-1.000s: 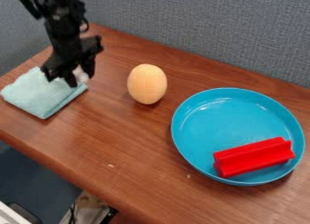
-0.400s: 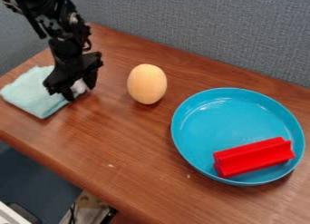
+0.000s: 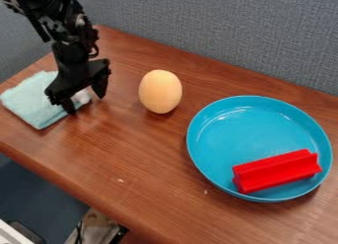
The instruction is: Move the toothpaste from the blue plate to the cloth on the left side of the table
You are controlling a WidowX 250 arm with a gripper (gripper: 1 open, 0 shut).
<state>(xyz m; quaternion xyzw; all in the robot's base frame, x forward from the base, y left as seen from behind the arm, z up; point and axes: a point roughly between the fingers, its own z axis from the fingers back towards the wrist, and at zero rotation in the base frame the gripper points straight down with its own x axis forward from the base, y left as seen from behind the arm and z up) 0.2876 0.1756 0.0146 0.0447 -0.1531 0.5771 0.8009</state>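
At the left of the desk (image 3: 158,159), the pincer (image 3: 77,95) sits lower over the cloth (image 3: 30,98) than a second ago. Fingers slightly parted; contents unclear. Toothpaste hidden. Blue plate (image 3: 244,129) holds a red block (image 3: 278,170).

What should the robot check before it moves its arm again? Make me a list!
1. Toothpaste off the blue plate: ok, only the red block lies in it.
2. Toothpaste lying on the cloth: cannot tell, the gripper hides that spot.
3. Gripper over the cloth's right edge: ok, it points down there.
4. Gripper let go: cannot tell, the fingers are dark and small in this view.
5. Egg out of the way: ok, it sits apart to the right of the gripper.
6. Cloth flat on the table: ok, it lies near the left edge.
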